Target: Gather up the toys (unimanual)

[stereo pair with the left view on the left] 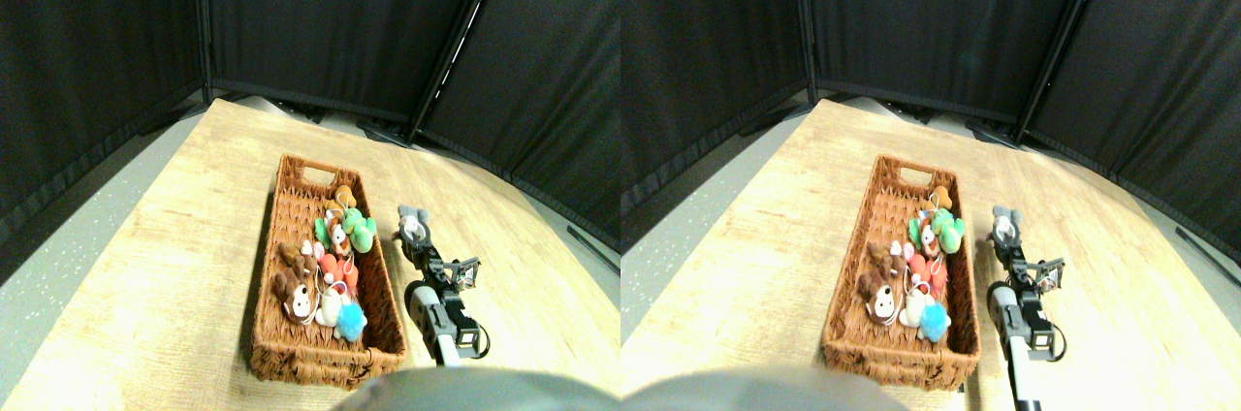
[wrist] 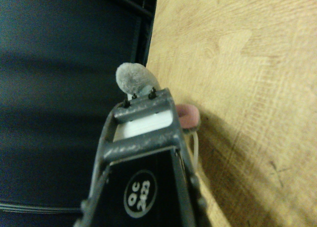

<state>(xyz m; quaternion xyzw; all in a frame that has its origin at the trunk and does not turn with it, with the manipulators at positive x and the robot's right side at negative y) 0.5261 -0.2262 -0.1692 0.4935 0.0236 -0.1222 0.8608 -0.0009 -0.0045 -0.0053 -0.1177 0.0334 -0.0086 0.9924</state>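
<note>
Several toys lie in the long wicker basket [stereo pair with the left view on the left: 320,364]: a green one [stereo pair with the left view on the left: 360,230], a brown-white one [stereo pair with the left view on the left: 295,296], a red one [stereo pair with the left view on the left: 338,270], a blue one [stereo pair with the left view on the left: 351,320] and an orange one [stereo pair with the left view on the left: 344,197]. To the right of the basket's far half, my right gripper [stereo pair with the left view on the left: 413,237] is shut on a grey toy [stereo pair with the left view on the left: 415,216]. The wrist view shows the grey toy [wrist: 132,77] sticking out past the jaw tip, with a pink part [wrist: 188,115] and a white cord beside the jaw. The jaw frame hides the rest of it.
The basket stands lengthwise on a light wooden table [stereo pair with the left view on the left: 175,237], with a handle cutout [stereo pair with the left view on the left: 318,175] at its far end. Black curtain panels [stereo pair with the left view on the left: 339,23] close off the back and both sides. A grey floor strip [stereo pair with the left view on the left: 58,266] runs along the table's left edge.
</note>
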